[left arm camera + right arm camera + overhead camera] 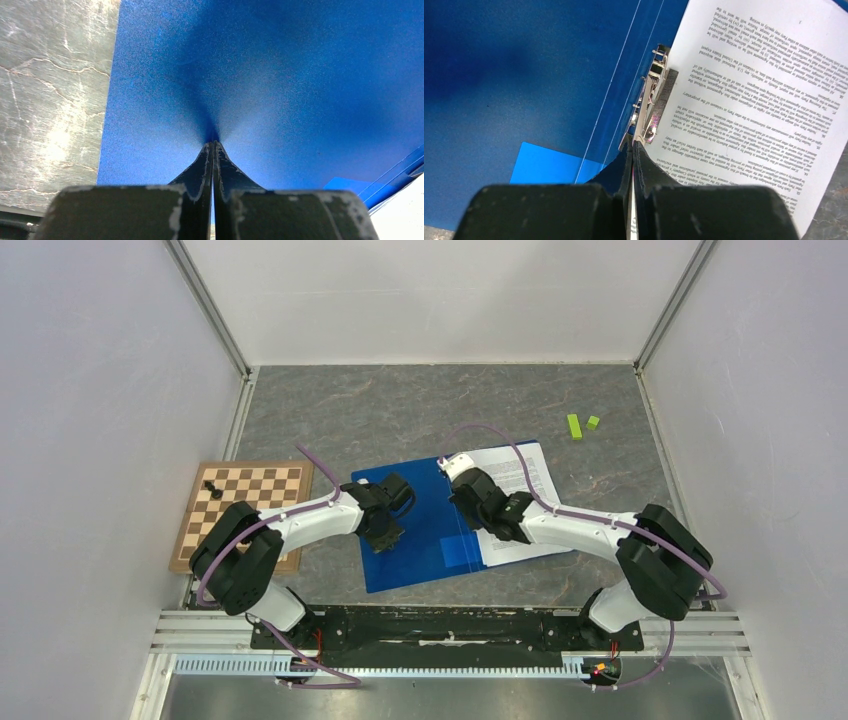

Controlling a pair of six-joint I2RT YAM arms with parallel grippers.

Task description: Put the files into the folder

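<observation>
The folder (pixel 430 530) lies open mid-table (pixel 400 410), nearer the front edge, with the files (pixel 525 475) on its right half. The left end effector (pixel 212 144), fingers together, presses its tips on the bare blue left cover. The right end effector (pixel 632 145), fingers together, touches the metal clip (pixel 651 95) beside the files.

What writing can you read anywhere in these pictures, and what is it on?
files: dense black print, upside down in the right wrist view, too small and blurred to quote.
folder: no writing shows.
chessboard: no writing shows.
green blocks: no writing shows.
</observation>
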